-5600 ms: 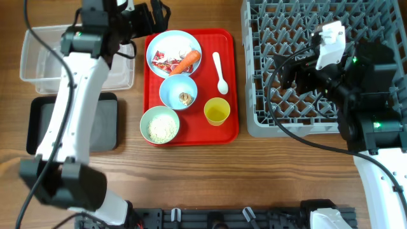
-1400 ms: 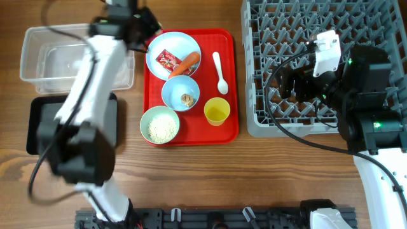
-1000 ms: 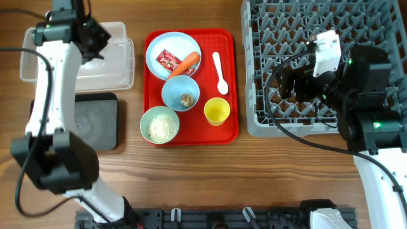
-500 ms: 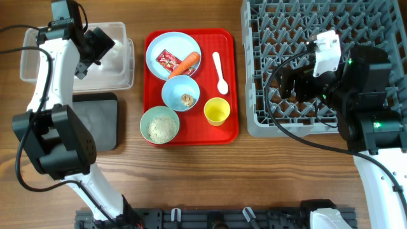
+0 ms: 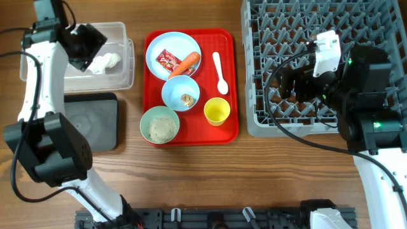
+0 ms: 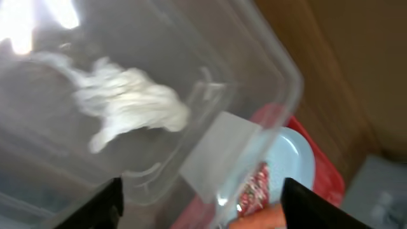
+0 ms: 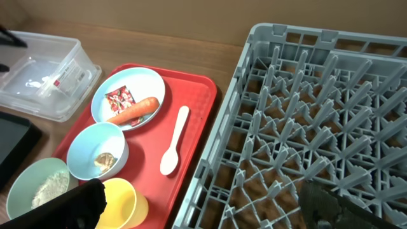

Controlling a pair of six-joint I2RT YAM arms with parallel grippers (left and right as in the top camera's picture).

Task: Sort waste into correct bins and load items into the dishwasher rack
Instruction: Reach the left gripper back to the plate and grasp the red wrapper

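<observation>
the wooden desk [image 5: 191,178] carries the grey dishwasher rack [image 5: 267,25] at its far right corner, with nothing loaded in it. the right jaws hang above the rack's near part, spread wide and empty in the right wrist view.

the red serving tray [image 5: 202,130] sits mid-desk toward the far edge. the clear tub [image 5: 124,76] is at the far left corner, and the black tray [image 5: 102,121] lies just nearer along the left edge.

on the red tray are the blue plate [image 5: 181,44], a bowl [image 5: 172,89] holding a brown scrap [image 5: 186,99], a bowl [image 5: 145,117] holding rice [image 5: 161,129], the yellow cup [image 5: 217,112] and the white spoon [image 5: 219,72]. the carrot piece [image 5: 184,64] and a red-and-white wrapper [image 5: 166,61] lie side by side on the plate.

the tissue wad [image 5: 105,62] lies inside the clear tub toward its right end. the left jaws hover over it, spread apart and holding nothing.

the tissue looks sorted, so the step in hand is likely fetching the wrapper. to do it well, the left arm should rise straight up first so its fingers clear the tub's right wall. it should then cross to the plate and come down on the wrapper's left side, away from the carrot. the wrapper lies flat, so the jaws need to close low, almost scraping the plate. a shallow pinch would probably slip off or nudge the carrot.
</observation>
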